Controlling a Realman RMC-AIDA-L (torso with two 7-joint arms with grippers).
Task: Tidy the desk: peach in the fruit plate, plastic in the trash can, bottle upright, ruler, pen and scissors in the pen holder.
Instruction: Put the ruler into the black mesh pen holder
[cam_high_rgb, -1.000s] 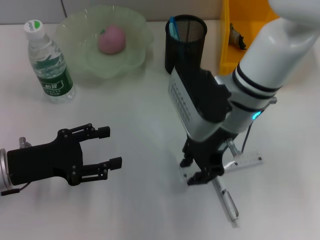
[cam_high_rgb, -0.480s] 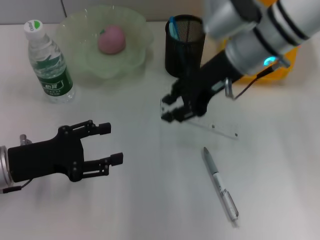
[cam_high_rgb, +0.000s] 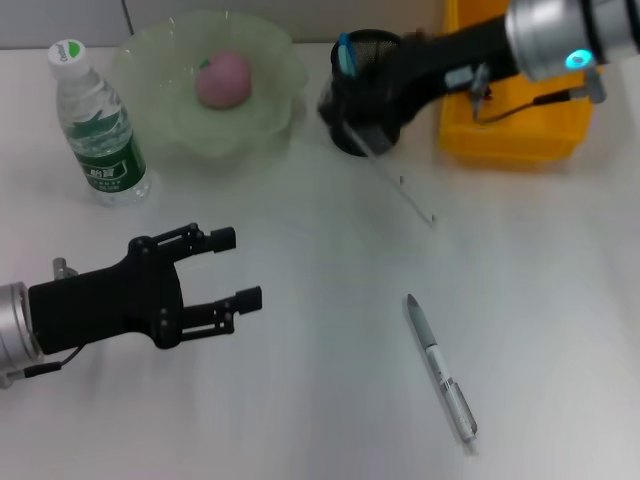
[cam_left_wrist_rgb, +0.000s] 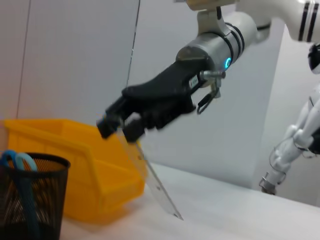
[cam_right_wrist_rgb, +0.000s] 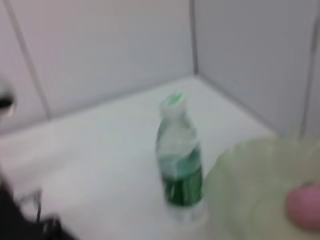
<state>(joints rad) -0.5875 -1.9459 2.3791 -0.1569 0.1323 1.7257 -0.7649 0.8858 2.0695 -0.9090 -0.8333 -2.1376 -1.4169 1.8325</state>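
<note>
My right gripper (cam_high_rgb: 345, 118) is closed on one end of the ruler (cam_high_rgb: 392, 172), lifted off the desk (cam_high_rgb: 300, 400) just beside the black mesh pen holder (cam_high_rgb: 372, 62). The ruler is a clear, thin strip with faint markings. Its long axis runs at a slant: the gripped end is high, near the holder's base side in the head view, and the free end points down and away toward the open desk. In the left wrist view it hangs tilted from the fingers (cam_left_wrist_rgb: 131, 131), its low tip close to the surface; I cannot tell whether it touches.

The pen holder already has blue-handled scissors (cam_high_rgb: 345, 52) standing in it. The pen (cam_high_rgb: 440, 368), silver and grey, lies flat on the desk well apart from the holder, its long axis running near to far at a slight angle.

My left gripper (cam_high_rgb: 225, 270) hovers over the near left of the desk, fingers spread and holding nothing.

The peach (cam_high_rgb: 222, 78) sits in the pale green fruit plate (cam_high_rgb: 150, 60), the bottle (cam_high_rgb: 97, 125) upright beside it. A yellow bin (cam_high_rgb: 500, 130) stands by the holder
</note>
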